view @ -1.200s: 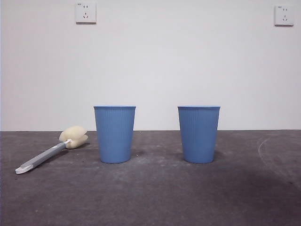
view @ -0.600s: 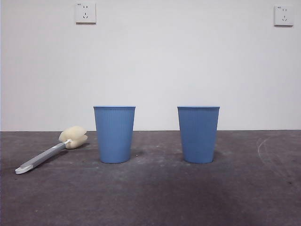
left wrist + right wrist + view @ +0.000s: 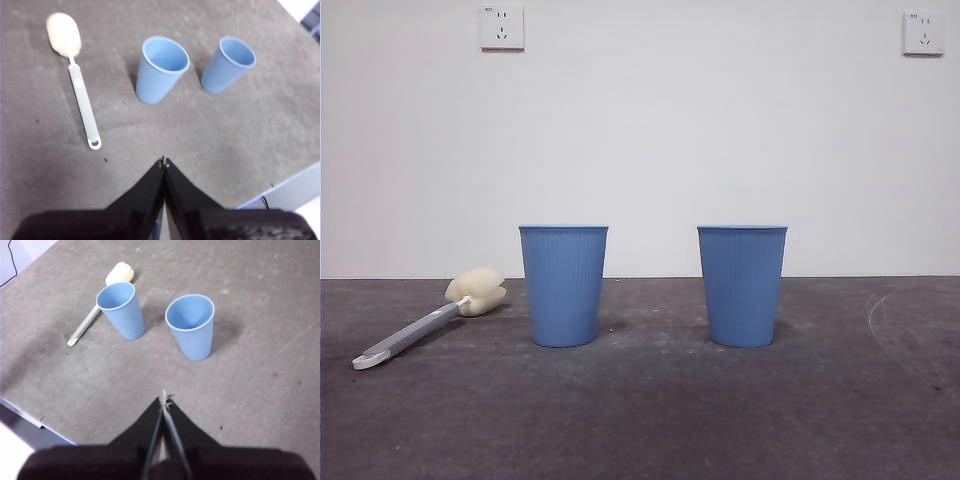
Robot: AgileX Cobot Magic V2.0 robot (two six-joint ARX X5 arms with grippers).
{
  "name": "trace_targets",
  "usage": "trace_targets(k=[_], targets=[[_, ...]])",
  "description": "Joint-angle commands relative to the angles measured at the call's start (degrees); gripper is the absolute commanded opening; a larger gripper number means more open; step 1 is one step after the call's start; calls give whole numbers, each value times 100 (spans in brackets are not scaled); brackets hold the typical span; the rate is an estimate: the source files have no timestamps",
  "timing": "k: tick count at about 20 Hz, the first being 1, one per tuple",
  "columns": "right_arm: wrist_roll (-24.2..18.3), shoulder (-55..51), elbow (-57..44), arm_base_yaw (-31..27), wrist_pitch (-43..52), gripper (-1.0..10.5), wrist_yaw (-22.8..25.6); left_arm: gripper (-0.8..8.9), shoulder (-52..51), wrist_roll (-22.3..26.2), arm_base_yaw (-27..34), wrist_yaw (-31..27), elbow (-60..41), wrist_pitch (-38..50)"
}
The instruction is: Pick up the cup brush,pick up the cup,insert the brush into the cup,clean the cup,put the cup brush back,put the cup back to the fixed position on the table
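Both grippers, left and right, fingers together, aloft; arms unseen from front.

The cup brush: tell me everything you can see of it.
The cup brush lies flat on the table, untouched by either gripper. It has a long, slim grey handle, seemingly plastic, with a white tip pierced by a small hanging hole, and a rounded cream-yellow sponge head. In the front view the head points toward the back wall and the tip toward the camera. It lies beside the nearer blue cup, not touching it.
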Motion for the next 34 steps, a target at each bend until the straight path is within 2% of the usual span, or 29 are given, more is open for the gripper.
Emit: trace_targets(k=[1,5,6,7,8,10,11,15,18,23,29,34], targets=[[-133,35,111,4,13,-10,-22,-8,46,195,-83,28,13,-52],[-129,35,129,4,17,19,-11,1,107,192,-170,83,15,-57],[-129,35,129,4,20,98,-11,8,133,190,-177,146,15,-57],[-122,37,129,4,24,212,-11,81,179,190,-177,284,15,-59],[-66,35,129,4,22,337,-11,236,229,190,-181,461,15,-55],[-22,35,129,4,15,525,-11,640,369,190,-186,767,15,-42],[-22,35,129,4,17,538,-11,680,452,190,-186,798,15,-17],[-24,37,129,4,26,537,-11,678,903,173,-186,787,15,205],[-24,55,129,4,46,537,-11,672,1541,168,-190,302,15,577],[-24,129,129,4,63,537,-11,648,2465,168,-372,-188,15,1021],[-22,413,129,4,52,537,-11,648,4142,35,-1010,-1499,44,2243],[-22,568,129,4,37,537,-15,647,5049,-129,-1434,-2660,46,3180]])
